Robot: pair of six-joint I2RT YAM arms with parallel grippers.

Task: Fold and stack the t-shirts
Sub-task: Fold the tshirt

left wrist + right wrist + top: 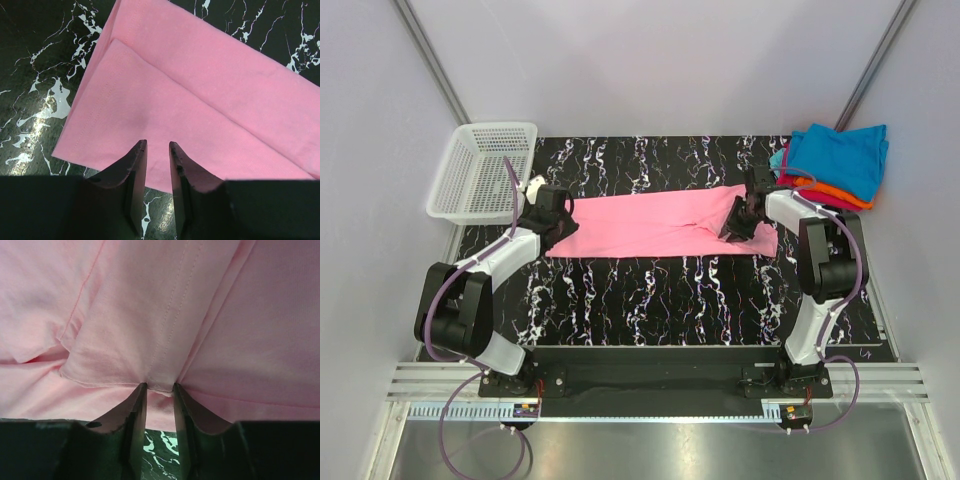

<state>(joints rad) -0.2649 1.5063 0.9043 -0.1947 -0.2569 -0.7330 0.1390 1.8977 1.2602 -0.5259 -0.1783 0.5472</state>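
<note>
Pinching the pink t-shirt [650,225] at its right end

The shirt is lying stretched as a long band across the middle of the black marbled table [650,300], with a folded flap showing at its left end. At the other end the right gripper [160,386] is clamping a bunched fold of cloth between nearly closed fingertips, and the fabric is puckering toward them. Over the flat left end the left gripper [158,146] is hovering, jaws a narrow slit apart, gripping nothing. A folded stack [835,165], teal-blue over orange and magenta, is resting at the far right corner. A white mesh basket [470,185] is standing far left.
</note>
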